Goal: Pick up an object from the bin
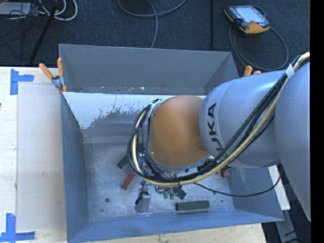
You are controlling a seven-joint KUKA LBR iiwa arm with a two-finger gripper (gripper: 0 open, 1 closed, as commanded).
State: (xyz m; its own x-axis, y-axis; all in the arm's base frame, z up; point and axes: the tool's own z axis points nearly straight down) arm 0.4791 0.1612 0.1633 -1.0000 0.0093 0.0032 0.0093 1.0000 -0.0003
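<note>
Bin [91,151] of scuffed grey metal holds a flat dark bar [192,205]; jaws' spread cannot be told.

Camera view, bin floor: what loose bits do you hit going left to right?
small dark speck → dark green chunk → small red piece → dark green flat bar. Bits tucked under the wrist are left out.

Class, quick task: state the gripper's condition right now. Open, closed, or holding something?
Gripper: cannot be told whether open, closed or holding; it sits low in the bin under the orange wrist cover, beside a dark green bar.
</note>
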